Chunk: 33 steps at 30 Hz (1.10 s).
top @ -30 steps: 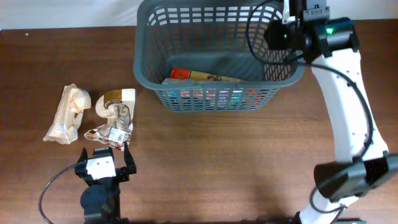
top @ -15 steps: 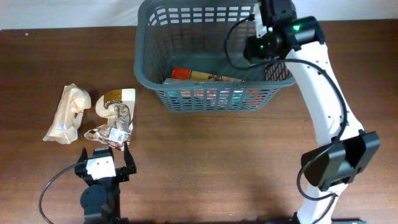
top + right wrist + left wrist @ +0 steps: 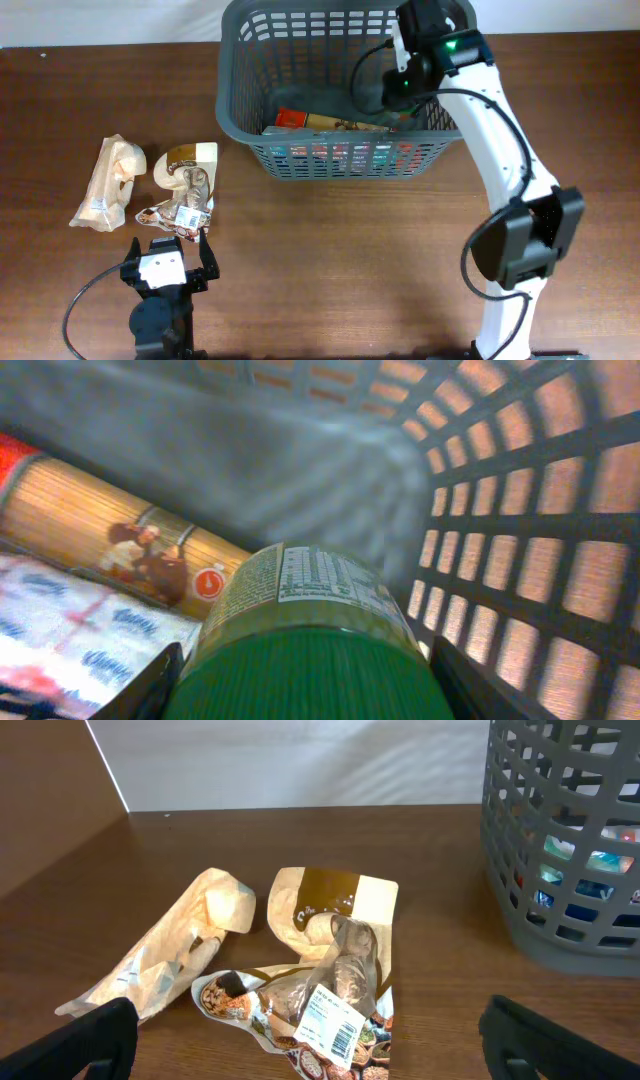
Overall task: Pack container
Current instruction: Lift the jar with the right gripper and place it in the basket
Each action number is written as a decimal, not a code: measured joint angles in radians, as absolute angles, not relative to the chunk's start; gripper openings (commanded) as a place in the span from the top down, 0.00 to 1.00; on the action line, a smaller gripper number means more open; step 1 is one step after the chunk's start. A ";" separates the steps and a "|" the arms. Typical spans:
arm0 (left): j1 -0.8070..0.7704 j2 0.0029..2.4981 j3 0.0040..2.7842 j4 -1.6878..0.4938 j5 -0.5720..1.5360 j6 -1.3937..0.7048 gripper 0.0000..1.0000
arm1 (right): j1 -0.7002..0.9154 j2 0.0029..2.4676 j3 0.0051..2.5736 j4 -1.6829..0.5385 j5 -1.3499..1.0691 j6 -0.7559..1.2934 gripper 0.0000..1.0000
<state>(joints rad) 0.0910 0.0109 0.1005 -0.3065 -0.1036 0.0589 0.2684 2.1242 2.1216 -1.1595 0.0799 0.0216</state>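
Observation:
The dark grey lattice basket (image 3: pixel 245 140) stands at the back centre of the table and holds a long tan tube (image 3: pixel 330 123) and a colourful packet. My right gripper (image 3: pixel 398 88) reaches down inside its right end. In the right wrist view that gripper (image 3: pixel 305 682) is shut on a green-lidded jar (image 3: pixel 300 610), held above the basket floor beside the slotted wall (image 3: pixel 520 510). My left gripper (image 3: pixel 168 262) is open and empty at the front left, just short of a clear printed snack packet (image 3: pixel 320 1000).
A beige bag (image 3: pixel 108 183) lies on the table left of the basket, to the left of the clear brown-and-white packet (image 3: pixel 180 212). Inside the basket, the tan tube (image 3: pixel 110 530) and a white packet (image 3: pixel 60 630) lie under the jar.
My right arm has swung left from the basket's right rim and dropped into the basket with the jar. The left arm has not moved.

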 measured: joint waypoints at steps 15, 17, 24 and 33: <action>0.091 0.011 0.101 -0.307 -0.104 0.059 0.01 | 0.265 2.199 2.122 -1.151 0.080 0.023 0.08; 0.091 0.011 0.101 -0.307 -0.104 0.059 0.01 | 0.262 2.199 2.122 -1.151 0.080 0.022 0.08; 0.091 0.011 0.101 -0.307 -0.104 0.059 0.01 | 0.252 2.199 2.122 -1.153 0.072 0.026 0.06; 0.091 0.011 0.101 -0.307 -0.104 0.059 0.01 | 0.251 2.184 2.428 -1.299 0.101 0.061 0.01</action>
